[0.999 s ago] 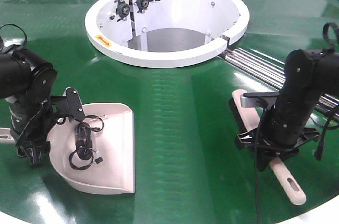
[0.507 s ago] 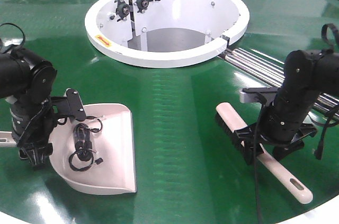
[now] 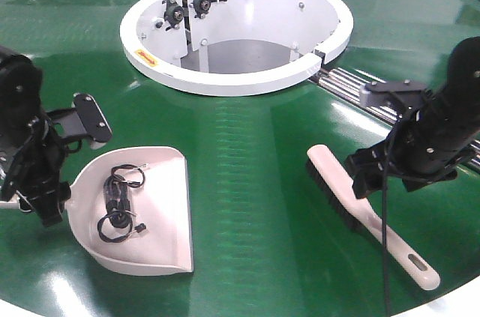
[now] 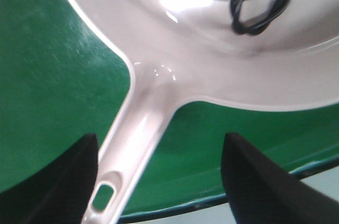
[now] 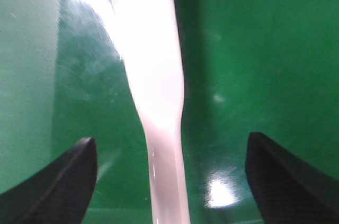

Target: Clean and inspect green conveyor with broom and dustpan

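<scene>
The dustpan (image 3: 154, 238) lies flat on the green conveyor (image 3: 247, 182) at the front left, with black cable scraps (image 3: 120, 204) in its scoop. My left gripper (image 3: 45, 208) is open just above its handle. In the left wrist view the handle (image 4: 140, 134) runs between the wide-apart fingers, close to the left one, and the left gripper (image 4: 167, 181) grips nothing. The broom (image 3: 341, 189) lies on the belt at the front right, bristles down. My right gripper (image 3: 397, 178) is open above its handle (image 5: 159, 128), which runs between the spread fingers of the right gripper (image 5: 172, 181), touching neither.
The white central ring opening (image 3: 236, 77) is at the back middle, with bearing mounts inside. Silver rollers (image 3: 367, 92) run from the ring to the right behind my right arm. The belt's front edge is in front of the dustpan handle (image 4: 212, 203).
Both grippers have opened and lifted off their handles. The broom has been laid flat on the belt and my right arm has drawn back to the right. My left arm has risen off the dustpan handle.
</scene>
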Controlling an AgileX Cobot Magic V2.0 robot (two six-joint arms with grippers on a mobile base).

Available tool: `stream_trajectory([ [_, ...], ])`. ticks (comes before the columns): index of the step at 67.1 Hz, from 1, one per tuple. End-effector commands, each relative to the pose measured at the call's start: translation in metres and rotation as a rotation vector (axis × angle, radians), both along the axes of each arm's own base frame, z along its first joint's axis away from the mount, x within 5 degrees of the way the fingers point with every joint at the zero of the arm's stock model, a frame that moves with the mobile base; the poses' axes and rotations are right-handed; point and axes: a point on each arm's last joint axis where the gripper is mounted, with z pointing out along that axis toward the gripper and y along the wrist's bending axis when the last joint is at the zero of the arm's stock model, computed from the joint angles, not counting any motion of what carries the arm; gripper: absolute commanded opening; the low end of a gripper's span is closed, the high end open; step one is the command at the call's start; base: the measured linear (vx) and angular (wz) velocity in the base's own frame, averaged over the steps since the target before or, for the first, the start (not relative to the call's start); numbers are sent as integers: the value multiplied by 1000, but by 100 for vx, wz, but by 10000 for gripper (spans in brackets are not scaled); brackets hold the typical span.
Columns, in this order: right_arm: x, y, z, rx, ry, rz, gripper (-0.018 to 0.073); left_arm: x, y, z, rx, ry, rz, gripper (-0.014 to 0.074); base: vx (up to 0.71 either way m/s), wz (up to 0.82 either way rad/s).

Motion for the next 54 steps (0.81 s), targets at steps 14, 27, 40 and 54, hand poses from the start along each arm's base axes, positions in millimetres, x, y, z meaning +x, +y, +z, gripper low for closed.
stream_trajectory([
  [14,-29,-8,78,45,-398,14,558,-50,9,88,-167,-329,61,470,0,0],
  [27,-64,-15,118,62,-584,33,558,-90,12,135,-458,-563,232,470,0,0],
  [40,-110,-23,135,83,-841,54,558,-122,19,166,-704,-837,322,443,0,0],
  [54,-169,-35,103,90,-1080,46,558,-165,32,149,-807,-1021,289,342,0,0],
])
